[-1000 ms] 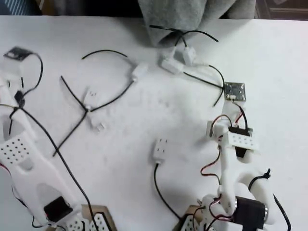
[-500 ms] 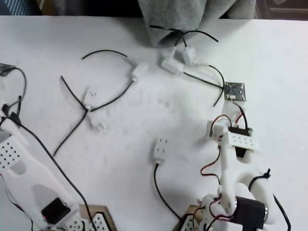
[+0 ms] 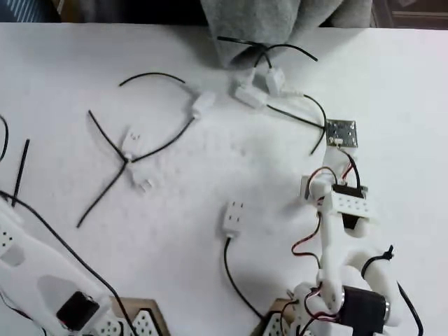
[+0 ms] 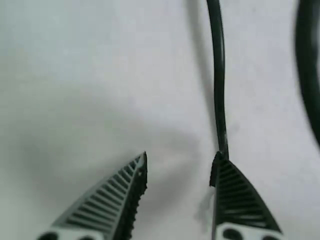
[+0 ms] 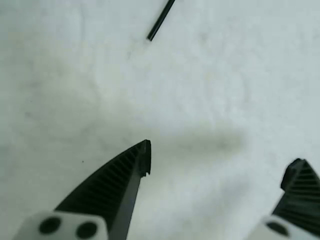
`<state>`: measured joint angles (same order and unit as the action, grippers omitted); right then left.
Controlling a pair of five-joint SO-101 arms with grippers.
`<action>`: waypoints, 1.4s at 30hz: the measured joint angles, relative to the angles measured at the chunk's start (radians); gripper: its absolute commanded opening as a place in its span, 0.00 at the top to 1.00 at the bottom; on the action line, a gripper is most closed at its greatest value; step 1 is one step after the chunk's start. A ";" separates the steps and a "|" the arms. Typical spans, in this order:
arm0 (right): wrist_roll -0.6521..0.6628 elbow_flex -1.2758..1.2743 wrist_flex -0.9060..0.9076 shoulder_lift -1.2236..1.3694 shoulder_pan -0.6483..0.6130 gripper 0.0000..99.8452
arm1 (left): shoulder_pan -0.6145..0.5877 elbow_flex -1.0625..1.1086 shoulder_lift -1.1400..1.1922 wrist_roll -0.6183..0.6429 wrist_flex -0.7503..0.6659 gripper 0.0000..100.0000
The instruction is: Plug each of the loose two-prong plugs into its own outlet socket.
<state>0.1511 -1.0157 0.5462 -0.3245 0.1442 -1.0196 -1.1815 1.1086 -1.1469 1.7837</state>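
The left gripper (image 4: 181, 159) is partly open and empty over the table (image 3: 210, 161), with a black cable (image 4: 218, 100) running up to one fingertip. The right gripper (image 5: 222, 155) is spread wide, also empty, with a cable end (image 5: 160, 20) ahead of it. In the high view the task's parts lie well apart from both arms: a plug (image 3: 203, 103) on a curved lead, a small plug (image 3: 145, 185) just beside a socket (image 3: 131, 143), a white cluster (image 3: 255, 87) against the grey cloth (image 3: 273, 21), and a second socket (image 3: 233, 217) mid-table. Snagging is to be expected if the left gripper is closed or swept where it is — the cable would be dragged. Because the leads cross, one pulled plug may shift its neighbours. The sockets appear unanchored, so sliding under insertion force is likely unless each is braced. In the cluster, the wrong part may be gripped.
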 measured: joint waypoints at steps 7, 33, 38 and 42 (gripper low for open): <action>0.000 0.000 0.000 0.000 0.000 0.60 | -0.081 0.092 -0.005 -0.118 -0.003 0.79; 0.000 0.000 0.000 0.000 0.000 0.60 | 0.002 1.045 -0.638 -0.054 -0.110 0.79; 0.000 0.000 0.000 0.000 0.000 0.60 | 0.051 1.203 -0.638 0.003 -0.227 0.79; 0.000 0.000 0.000 0.000 0.000 0.60 | 0.071 1.295 -0.652 0.017 -0.290 0.79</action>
<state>0.1511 -1.0157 0.5462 -0.3245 0.1442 -0.9490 0.1135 0.4565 -1.1301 1.4937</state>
